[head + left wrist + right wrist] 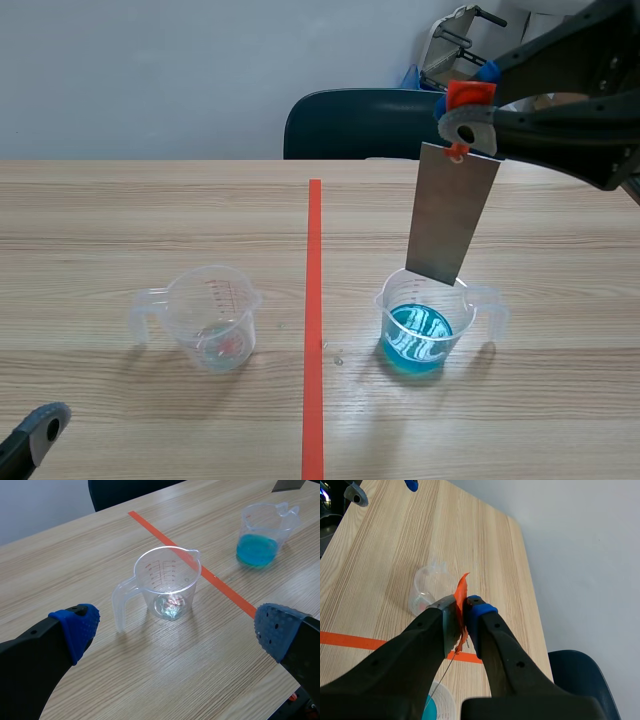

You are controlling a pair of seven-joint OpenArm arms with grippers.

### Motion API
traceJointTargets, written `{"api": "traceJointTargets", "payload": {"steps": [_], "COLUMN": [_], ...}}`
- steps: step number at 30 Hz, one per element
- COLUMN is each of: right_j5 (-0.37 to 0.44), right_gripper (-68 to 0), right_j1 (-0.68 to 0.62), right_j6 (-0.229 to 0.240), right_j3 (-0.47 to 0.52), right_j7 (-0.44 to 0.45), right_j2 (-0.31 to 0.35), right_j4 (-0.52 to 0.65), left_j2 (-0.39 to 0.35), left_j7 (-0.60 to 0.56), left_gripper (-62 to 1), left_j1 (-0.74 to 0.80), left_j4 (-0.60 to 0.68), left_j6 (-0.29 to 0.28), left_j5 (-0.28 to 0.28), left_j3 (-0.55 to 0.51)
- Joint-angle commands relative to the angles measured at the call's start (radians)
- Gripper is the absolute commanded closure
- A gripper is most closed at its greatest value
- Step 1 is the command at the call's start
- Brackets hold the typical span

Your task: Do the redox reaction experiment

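The metal strip (452,215) hung upright beneath the right gripper (468,112), whose fingers were clamped on the orange tab (470,94) at its top. Its lower edge sat over the rim of the blue-liquid cup (424,330). The left gripper (177,630) stood wide apart, with the clear cup (167,582) ahead of it.

Pale wall (150,70), blue chair (360,125)

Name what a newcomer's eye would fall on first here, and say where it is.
A grey metal plate hangs from the right end effector, just over a cup of blue liquid to the right of the red tape line. A clear cup stands left of the line.
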Motion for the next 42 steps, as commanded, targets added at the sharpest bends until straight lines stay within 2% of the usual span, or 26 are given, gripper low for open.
{"api": "traceJointTargets", "payload": {"steps": [1, 9, 16, 21, 26, 32, 42], "right_j5": [0.014, 0.014, 0.014, 0.014, 0.014, 0.014, 0.016], "right_gripper": [-0.6, -0.6, -0.6, -0.6, -0.6, -0.6, -0.6], "right_j1": [0.014, 0.014, 0.016, 0.058, 0.117, 0.223, 0.404], "right_j6": [0.006, 0.006, 0.006, 0.006, 0.006, 0.006, 0.006], "right_j3": [0.015, 0.015, 0.014, 0.008, -0.041, -0.139, -0.315], "right_j7": [0.019, 0.007, -0.019, -0.038, -0.054, -0.13, -0.294], "right_j2": [0.013, 0.006, -0.035, -0.062, -0.091, -0.166, -0.339], "right_j4": [0.007, 0.007, 0.007, 0.007, 0.007, 0.006, -0.013], "left_j2": [0.008, 0.008, 0.008, 0.008, 0.008, 0.008, 0.008], "left_j7": [-0.017, -0.017, -0.017, -0.017, -0.017, -0.017, -0.017], "left_gripper": [-62.3, -62.3, -62.3, -62.3, -62.3, -62.3, -62.3], "left_j1": [-0.003, -0.003, -0.003, -0.003, -0.003, -0.003, -0.003], "left_j4": [0.011, 0.011, 0.011, 0.011, 0.011, 0.011, 0.011], "left_j6": [-0.002, -0.002, -0.002, -0.002, -0.002, -0.002, -0.002], "left_j5": [-0.005, -0.005, -0.005, -0.005, -0.005, -0.005, -0.005], "left_j3": [-0.001, -0.001, -0.001, -0.001, -0.001, -0.001, -0.001]}}
